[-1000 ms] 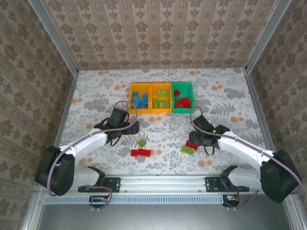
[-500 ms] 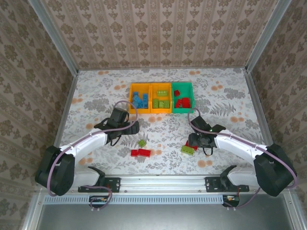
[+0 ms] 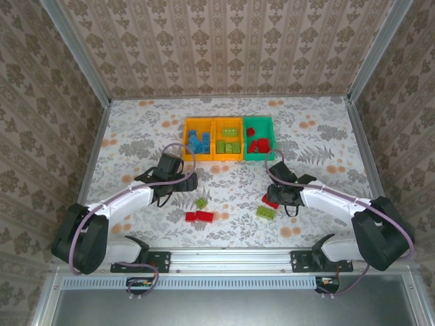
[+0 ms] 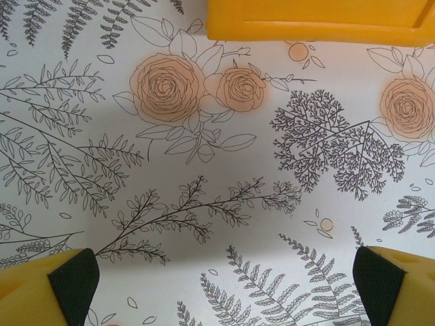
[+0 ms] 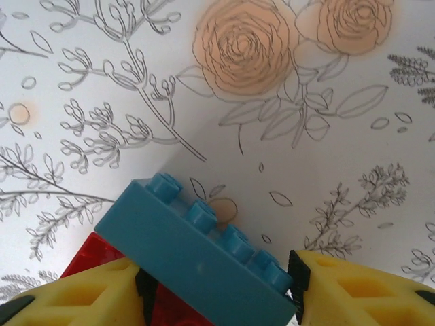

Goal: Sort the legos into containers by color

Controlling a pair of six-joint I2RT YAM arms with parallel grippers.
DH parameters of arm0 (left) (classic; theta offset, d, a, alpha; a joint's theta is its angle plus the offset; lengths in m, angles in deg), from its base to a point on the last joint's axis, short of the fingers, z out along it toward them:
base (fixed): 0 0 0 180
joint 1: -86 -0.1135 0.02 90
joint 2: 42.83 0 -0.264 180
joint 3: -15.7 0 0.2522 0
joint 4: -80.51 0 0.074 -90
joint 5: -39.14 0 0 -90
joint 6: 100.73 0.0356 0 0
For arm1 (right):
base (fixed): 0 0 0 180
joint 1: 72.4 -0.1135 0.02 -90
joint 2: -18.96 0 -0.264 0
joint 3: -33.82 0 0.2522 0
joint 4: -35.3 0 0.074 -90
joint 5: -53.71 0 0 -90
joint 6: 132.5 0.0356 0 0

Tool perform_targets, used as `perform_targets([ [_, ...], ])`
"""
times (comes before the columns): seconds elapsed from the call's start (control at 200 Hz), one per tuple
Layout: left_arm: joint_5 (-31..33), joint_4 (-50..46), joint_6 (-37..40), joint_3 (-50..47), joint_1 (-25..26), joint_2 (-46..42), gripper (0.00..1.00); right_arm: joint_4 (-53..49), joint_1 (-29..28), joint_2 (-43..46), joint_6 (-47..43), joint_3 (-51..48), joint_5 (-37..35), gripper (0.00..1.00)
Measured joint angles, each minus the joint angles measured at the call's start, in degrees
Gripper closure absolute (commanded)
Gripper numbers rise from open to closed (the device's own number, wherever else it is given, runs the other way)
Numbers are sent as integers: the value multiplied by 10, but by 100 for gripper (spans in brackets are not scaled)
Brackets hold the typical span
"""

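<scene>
The blue lego (image 5: 197, 251) I am after lies on the table (image 3: 136, 136) in front of the bins, resting across a red lego (image 5: 92, 257) and skewed between the fingers of my right pincer (image 5: 221, 288). My pads (image 5: 297, 272) sit at or against its two ends. I cannot tell whether they have bitten yet.

My left pincer (image 4: 224, 285) hangs spread wide over bare tabletop with nothing in it, just short of the left orange-yellow bin (image 3: 188, 136), where the blue pieces are kept.

What worries me:
- **Skewed grip.** The brick sits at an angle to my fingers, so the pads may catch corners rather than flat faces. It could then twist or squirt out as I squeeze or lift.
- **The red one underneath.** If the two are pressed together, or a fingertip snags the red one, it rides along and lands in the wrong colour.
- **The carry.** The blue bin is the farthest from this arm. I pass the green bin (image 3: 270, 136) of reds and the middle orange-yellow bin (image 3: 228, 122) of limes, and a weak hold could drop the brick into either.
- **Crowding.** My left arm waits near that same bin, so the two could meet there.
</scene>
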State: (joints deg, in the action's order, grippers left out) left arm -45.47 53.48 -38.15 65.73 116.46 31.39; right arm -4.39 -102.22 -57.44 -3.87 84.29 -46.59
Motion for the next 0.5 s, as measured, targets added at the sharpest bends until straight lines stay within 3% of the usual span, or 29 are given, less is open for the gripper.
perform_targets([
  [0.5, 0, -1, 0, 0, 0, 1, 0, 42, 17, -102, 3, 51, 5, 68],
])
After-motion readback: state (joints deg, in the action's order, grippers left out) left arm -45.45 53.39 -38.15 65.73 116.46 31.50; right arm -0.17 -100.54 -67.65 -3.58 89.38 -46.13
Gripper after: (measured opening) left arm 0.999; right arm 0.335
